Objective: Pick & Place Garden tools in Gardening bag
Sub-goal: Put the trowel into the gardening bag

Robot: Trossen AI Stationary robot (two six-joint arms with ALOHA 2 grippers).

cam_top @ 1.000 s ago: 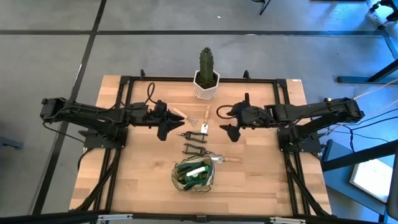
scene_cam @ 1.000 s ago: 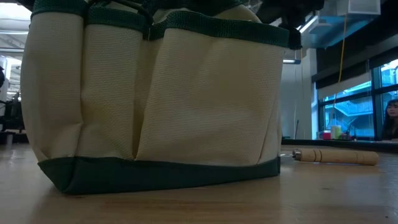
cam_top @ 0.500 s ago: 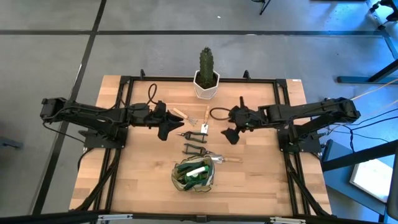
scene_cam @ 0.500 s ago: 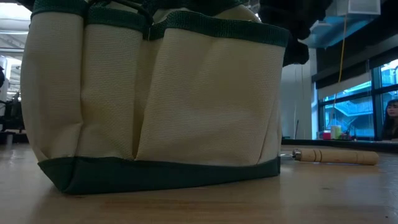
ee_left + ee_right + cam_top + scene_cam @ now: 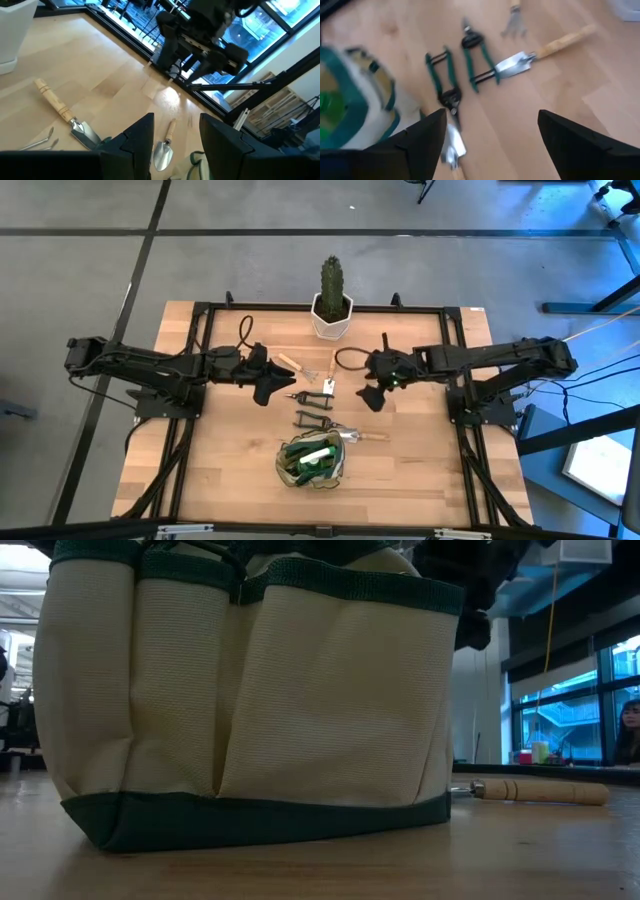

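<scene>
mostly we get a clear look from above, less so elsewhere. we see the soft olive-green and tan fabric gardening bag (image 5: 312, 464) near the front middle of the pale wooden table (image 5: 210, 470), with something bright green and a white strip inside it; we cannot tell what those are. at table height the bag (image 5: 250, 700) fills nearly the whole picture and hides almost everything behind it, leaving only a wooden handle (image 5: 540, 790) lying on the table beside it.

between the arms lie two pairs of dark-handled pruning shears (image 5: 313, 420), a wooden-handled metal trowel (image 5: 322, 385) and a small wooden-handled metal fork (image 5: 290, 364). another small wooden-handled trowel (image 5: 362, 436) lies just beside the bag's rim, its blade partly hidden by the bag. behind them stands a green cactus in a white pot (image 5: 332, 302).

we find the left gripper (image 5: 270, 388) above the table just left of the tools, fingers (image 5: 140, 137) apart with nothing between them. the right gripper (image 5: 372, 392) hangs just right of the tools, its fingers (image 5: 427, 132) spread wide and empty; that wrist picture is blurred, though both shears (image 5: 462, 65) and the trowel (image 5: 540, 52) still read.
</scene>
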